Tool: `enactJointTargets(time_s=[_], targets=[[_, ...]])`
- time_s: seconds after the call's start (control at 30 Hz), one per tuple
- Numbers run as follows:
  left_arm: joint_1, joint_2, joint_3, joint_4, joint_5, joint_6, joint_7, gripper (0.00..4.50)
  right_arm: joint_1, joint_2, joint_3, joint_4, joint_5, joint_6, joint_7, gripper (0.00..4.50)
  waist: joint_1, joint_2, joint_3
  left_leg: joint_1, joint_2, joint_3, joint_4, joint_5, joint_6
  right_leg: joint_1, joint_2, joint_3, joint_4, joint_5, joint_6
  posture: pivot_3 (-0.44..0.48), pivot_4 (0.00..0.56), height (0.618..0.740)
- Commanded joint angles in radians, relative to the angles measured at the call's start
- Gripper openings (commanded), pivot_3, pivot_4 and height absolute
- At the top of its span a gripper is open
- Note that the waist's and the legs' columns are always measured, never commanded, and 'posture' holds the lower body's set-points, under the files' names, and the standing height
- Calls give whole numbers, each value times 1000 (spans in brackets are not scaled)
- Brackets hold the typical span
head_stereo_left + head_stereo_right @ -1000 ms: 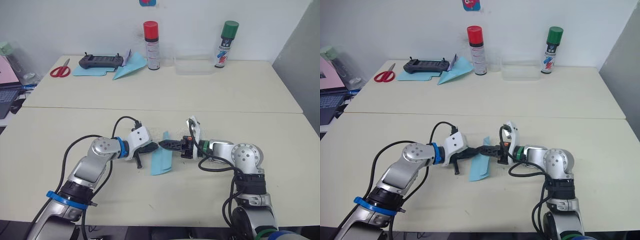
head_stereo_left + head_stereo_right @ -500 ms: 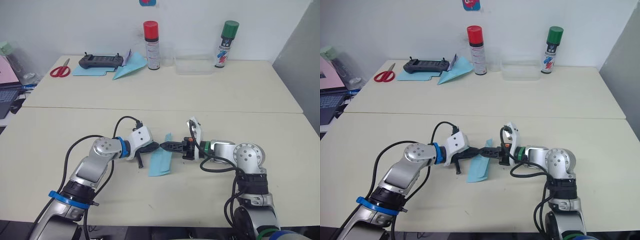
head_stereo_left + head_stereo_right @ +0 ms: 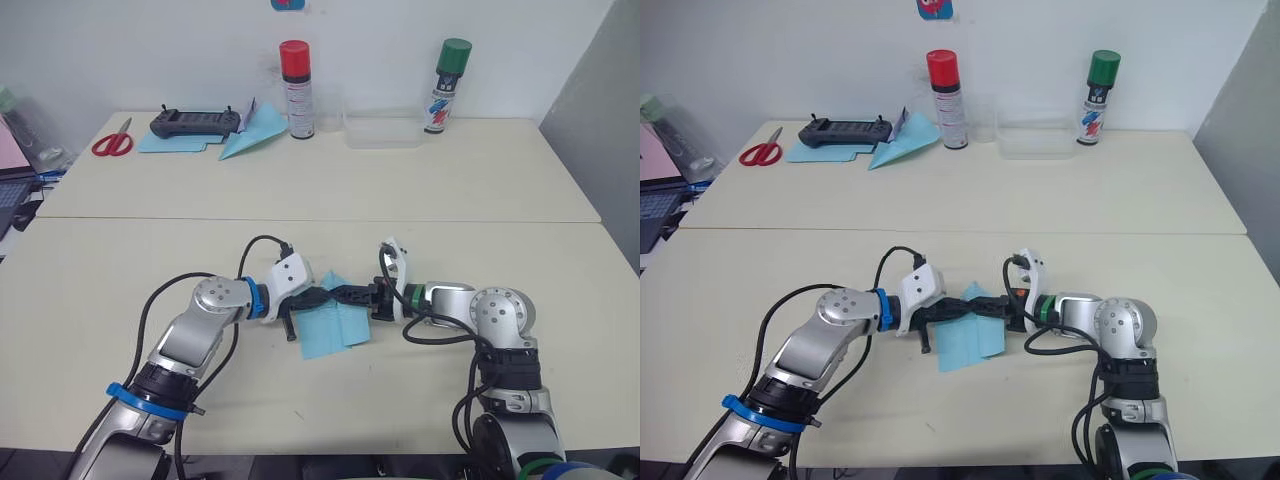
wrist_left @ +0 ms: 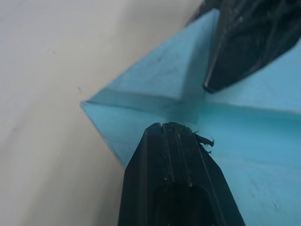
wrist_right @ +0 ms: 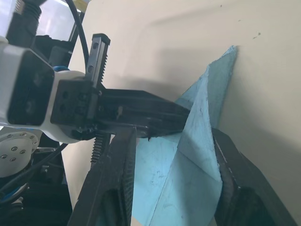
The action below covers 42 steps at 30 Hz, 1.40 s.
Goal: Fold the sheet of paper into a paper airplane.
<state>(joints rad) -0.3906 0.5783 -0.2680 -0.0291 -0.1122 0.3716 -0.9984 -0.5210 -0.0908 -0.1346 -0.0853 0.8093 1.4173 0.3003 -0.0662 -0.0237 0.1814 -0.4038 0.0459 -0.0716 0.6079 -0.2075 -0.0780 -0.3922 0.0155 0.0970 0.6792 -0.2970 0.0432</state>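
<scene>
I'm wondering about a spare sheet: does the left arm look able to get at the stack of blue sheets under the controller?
Probably not as things stand: the left gripper is at the sheet of paper, and the blue sheets lie on the far table.

The paper (image 3: 333, 326) is light blue and partly folded, with creases and a raised flap. It lies on the near table, its far pointed end lifted between the two grippers' fingers, the wider end flat toward the robot.
</scene>
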Motion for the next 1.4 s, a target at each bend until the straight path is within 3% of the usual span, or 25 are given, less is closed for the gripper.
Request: enactJointTargets(time_s=[0.03, 0.53, 0.63, 0.77, 0.8, 1.03, 1.33, 1.4], targets=[[4, 26, -35, 3, 31, -5, -27, 0, 0, 4, -8, -17, 6, -8, 3, 2010, -1, 0, 0, 0, 0, 0, 0, 0, 0, 0, 0, 0, 0, 0, 0, 0, 150, 740], [-51, -32, -66, 140, 77, -72, -8, 0, -15, -7, -29, -37, 29, -8, 21, 2010, 9, 0, 0, 2, -1, 0, 1, 0, 0, 3, 0, 0, 0, 0, 0, 0, 150, 740], [-50, -32, -64, 139, 75, -72, -8, 0, -17, 3, -38, -35, 43, 0, 24, 2856, 9, 0, 0, 2, -1, 0, 1, 0, 0, 3, 0, 0, 0, 0, 0, 0, 150, 740], [-46, -31, -60, 131, 72, -69, -6, 0, -33, 23, -73, -30, 67, 13, 11, 4380, 9, 0, 0, 2, -1, 0, 1, 0, 0, 3, 0, 0, 0, 0, 0, 0, 150, 740], [-45, -30, -59, 128, 72, -68, -5, 0, -38, 28, -84, -28, 76, 18, 6, 4451, 9, 0, 0, 2, -1, 0, 1, 0, 0, 3, 0, 0, 0, 0, 0, 0, 150, 740], [-46, -28, -52, 123, 69, -63, -3, 0, -78, 100, -196, 8, 143, 94, -43, 4451, 9, 0, 0, 2, 0, 0, 1, 0, 0, 3, 0, 0, 0, 0, 0, 0, 150, 740], [-51, -32, -50, 133, 79, -78, 12, 0, -31, 143, -180, 13, 127, 97, -67, 4451, 8, 0, 0, 2, 0, 0, 1, 0, 0, 3, 0, 0, 1, 0, 0, 0, 150, 740], [-49, -31, -50, 130, 79, -77, 11, 0, -32, 152, -188, 27, 122, 91, -76, 4083, 7, 0, 0, 3, 0, 0, 1, 0, 0, 3, 0, 0, 1, 0, 0, 0, 150, 740]])
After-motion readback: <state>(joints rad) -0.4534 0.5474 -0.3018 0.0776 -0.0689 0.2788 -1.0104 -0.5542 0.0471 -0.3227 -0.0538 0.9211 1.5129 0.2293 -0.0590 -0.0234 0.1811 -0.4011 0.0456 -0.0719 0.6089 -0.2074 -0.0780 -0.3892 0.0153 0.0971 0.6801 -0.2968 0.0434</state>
